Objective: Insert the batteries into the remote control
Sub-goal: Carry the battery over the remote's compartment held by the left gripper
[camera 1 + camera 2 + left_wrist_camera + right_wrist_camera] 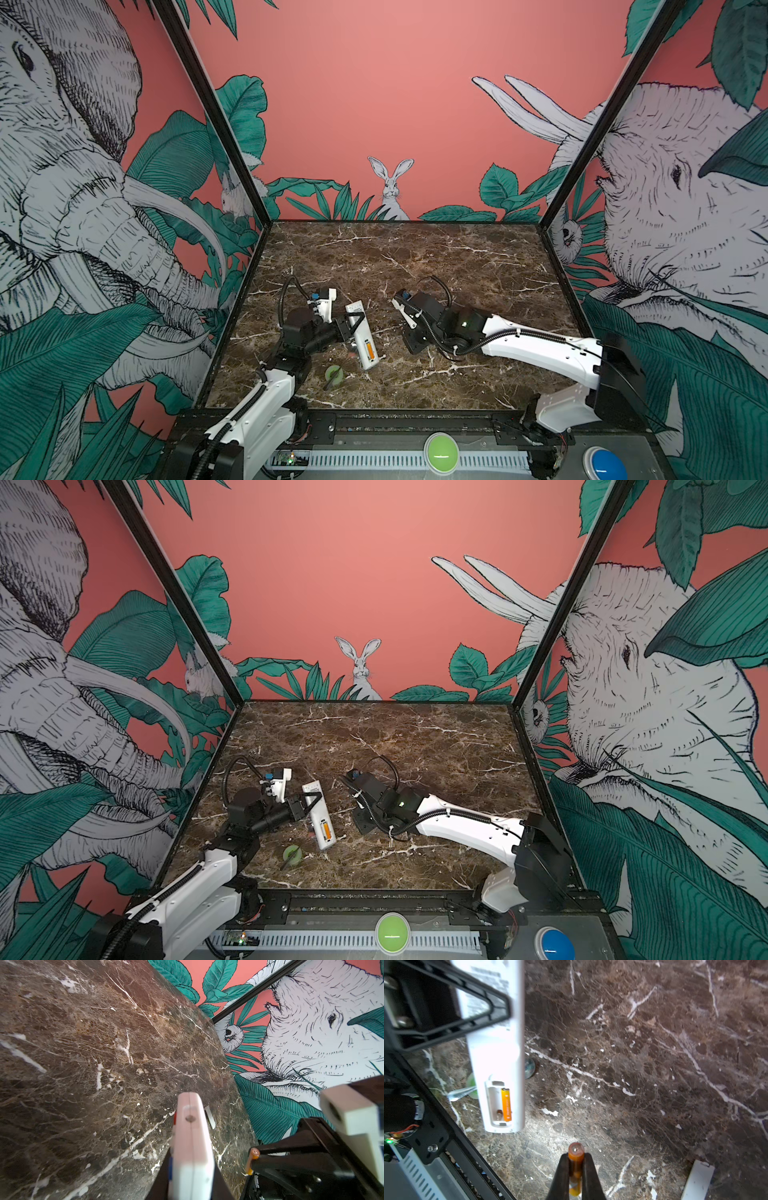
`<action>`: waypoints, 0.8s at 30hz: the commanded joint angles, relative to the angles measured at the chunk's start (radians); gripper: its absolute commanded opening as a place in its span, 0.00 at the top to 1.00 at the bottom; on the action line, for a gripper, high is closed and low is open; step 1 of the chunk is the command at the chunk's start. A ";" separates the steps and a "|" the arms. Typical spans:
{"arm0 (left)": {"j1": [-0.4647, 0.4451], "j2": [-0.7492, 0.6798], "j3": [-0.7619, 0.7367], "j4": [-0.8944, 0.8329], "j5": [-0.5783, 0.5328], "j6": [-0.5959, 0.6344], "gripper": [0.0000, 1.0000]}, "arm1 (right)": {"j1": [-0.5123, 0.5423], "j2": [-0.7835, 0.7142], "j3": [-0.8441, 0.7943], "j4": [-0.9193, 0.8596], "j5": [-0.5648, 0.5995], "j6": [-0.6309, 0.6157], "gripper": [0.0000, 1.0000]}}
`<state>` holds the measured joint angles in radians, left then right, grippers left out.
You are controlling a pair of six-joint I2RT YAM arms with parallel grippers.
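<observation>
Right end effector (576, 1158) is clamping the second battery (576, 1150) near the remote control (496, 1047), which I'm gripping in the left end effector (352, 323), first battery (506, 1104) already seated, neighbouring slot (494, 1103) waiting empty.

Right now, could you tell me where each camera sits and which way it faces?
Both top views: high at the front, looking down and back over the table; left arm and right arm show, left fingers gripping the remote.
Left wrist: on the left arm, looking along the remote across the table; left fingers show.
Right wrist: on the right arm, looking down at the table past the right fingers, shut on a battery.
Shared: both wrist views show the remote, that battery and the cover.
</observation>
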<state>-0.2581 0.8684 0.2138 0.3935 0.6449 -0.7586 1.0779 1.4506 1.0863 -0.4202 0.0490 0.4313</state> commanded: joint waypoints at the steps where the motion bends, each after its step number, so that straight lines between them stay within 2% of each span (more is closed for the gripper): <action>1: -0.006 0.004 0.032 0.069 -0.004 -0.045 1.00 | 0.027 -0.028 -0.025 0.146 0.032 -0.029 1.00; 8: -0.006 0.018 0.047 0.110 0.000 -0.098 1.00 | 0.077 -0.054 -0.102 0.374 0.071 -0.034 1.00; 24: -0.006 0.046 0.038 0.222 -0.019 -0.205 1.00 | 0.141 -0.004 -0.191 0.693 0.079 0.008 1.00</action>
<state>-0.2615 0.9146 0.2359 0.5320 0.6296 -0.9226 1.2095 1.4292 0.9073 0.1616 0.1188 0.4221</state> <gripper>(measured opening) 0.202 0.085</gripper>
